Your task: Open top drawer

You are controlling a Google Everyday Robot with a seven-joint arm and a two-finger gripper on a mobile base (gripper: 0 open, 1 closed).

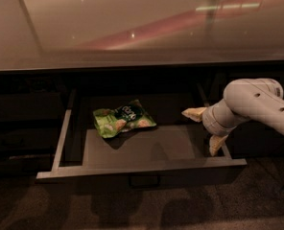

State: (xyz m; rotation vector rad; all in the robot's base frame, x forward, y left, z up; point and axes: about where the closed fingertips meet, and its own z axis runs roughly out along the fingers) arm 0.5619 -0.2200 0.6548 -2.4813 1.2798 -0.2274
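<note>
The top drawer (pixel 147 150) stands pulled out across the lower centre of the frame, with a green snack bag (pixel 124 123) lying toward its back left. The tool (pixel 199 132) hangs over the drawer's right end, its fingers spread wide and holding nothing. A glossy surface (pixel 132 28) fills the upper frame.

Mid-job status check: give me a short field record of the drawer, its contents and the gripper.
top drawer: pulled out, interior exposed
contents: one green snack bag, lying flat, left of centre toward the back
handle: centred on the drawer front, nothing touching it
gripper: at the drawer's right end, by the right side wall
jaws: spread apart, holding nothing
contact with drawer: cannot tell
countertop: glossy, above the drawer
</note>
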